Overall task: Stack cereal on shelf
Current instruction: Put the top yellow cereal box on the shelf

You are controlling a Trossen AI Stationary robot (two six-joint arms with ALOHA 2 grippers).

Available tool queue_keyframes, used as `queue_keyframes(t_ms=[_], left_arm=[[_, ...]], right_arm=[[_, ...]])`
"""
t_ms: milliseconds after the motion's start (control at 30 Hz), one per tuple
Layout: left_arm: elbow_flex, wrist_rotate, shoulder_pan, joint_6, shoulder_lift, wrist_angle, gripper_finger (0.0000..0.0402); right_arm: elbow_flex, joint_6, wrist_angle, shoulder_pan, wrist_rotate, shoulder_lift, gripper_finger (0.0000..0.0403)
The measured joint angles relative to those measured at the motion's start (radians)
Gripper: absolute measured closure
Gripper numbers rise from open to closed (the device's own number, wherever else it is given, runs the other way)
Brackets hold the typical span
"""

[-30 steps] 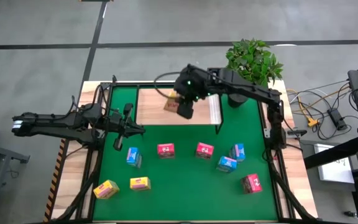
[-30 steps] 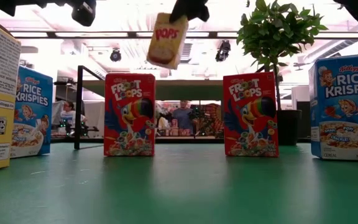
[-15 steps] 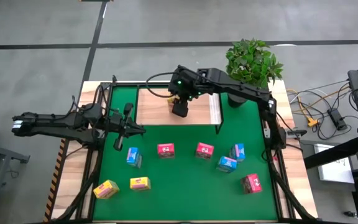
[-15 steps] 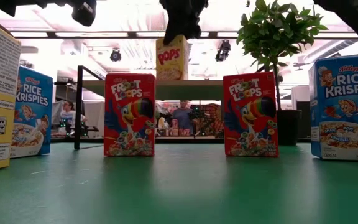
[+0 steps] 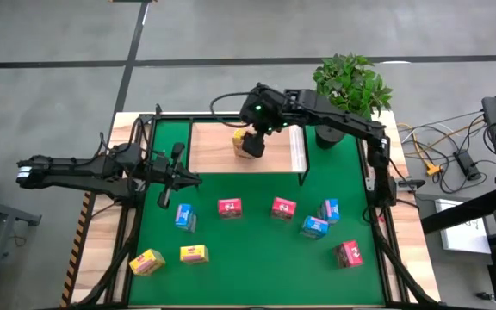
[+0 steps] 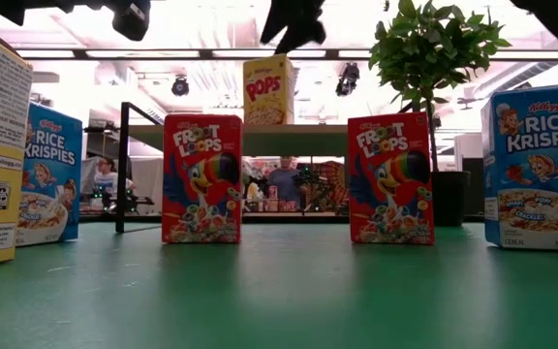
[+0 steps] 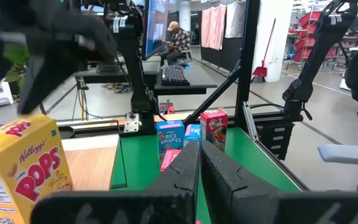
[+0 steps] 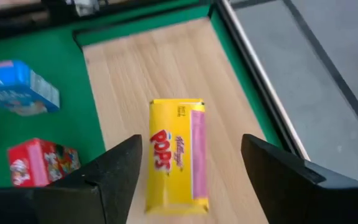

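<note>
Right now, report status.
Right gripper open above Pops box, box upright on shelf. Left gripper shut, waiting at mat's left side. Eight boxes on mat. Nothing in the way.

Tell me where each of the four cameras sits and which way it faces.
High: overhead, straight down on mat, both arms, shelf.
Low: mat height, level toward the room; tools at top edge.
Left wrist: on the left arm, past shut left tool.
Right wrist: above the shelf, down between open right tool fingers.
All four share the Pops box.
</note>
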State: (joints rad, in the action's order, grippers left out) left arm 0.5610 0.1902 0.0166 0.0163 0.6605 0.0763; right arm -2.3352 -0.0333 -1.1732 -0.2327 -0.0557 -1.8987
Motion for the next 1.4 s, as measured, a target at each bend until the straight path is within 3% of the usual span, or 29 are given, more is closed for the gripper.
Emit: queue_keyframes(t_ms=[133,333,500,667,933,1167,1400], left_arm=[[0.0,0.0,0.0,0.001,0.0,0.003,0.0402],[0.0,0.0,0.0,0.001,0.001,0.005,0.0402],[0.0,0.0,0.0,0.001,0.005,0.007,0.0402],[0.0,0.0,0.0,-0.002,0.008,0.007,0.0402],[0.0,0.0,0.0,-0.014,0.019,0.012,0.0402],[0.0,0.0,0.0,-0.025,0.057,0.02,0.0402],[0.0,0.0,0.0,-0.025,0.081,0.047,0.0402]], right_arm=[[0.0,-0.019,0.004,0.039,-0.033,0.048,0.0151],[0.045,-0.01,0.001,0.2,-0.26,0.101,0.0193],[0.182,-0.053,0.002,0.347,-0.385,0.166,0.0247],[0.382,-0.131,0.015,0.414,-0.447,0.229,0.0307],[0.73,-0.157,0.193,0.413,-0.531,0.333,0.0387],[0.907,-0.127,0.391,0.357,-0.575,0.398,0.0394],[0.957,-0.06,0.502,0.281,-0.566,0.393,0.0394]])
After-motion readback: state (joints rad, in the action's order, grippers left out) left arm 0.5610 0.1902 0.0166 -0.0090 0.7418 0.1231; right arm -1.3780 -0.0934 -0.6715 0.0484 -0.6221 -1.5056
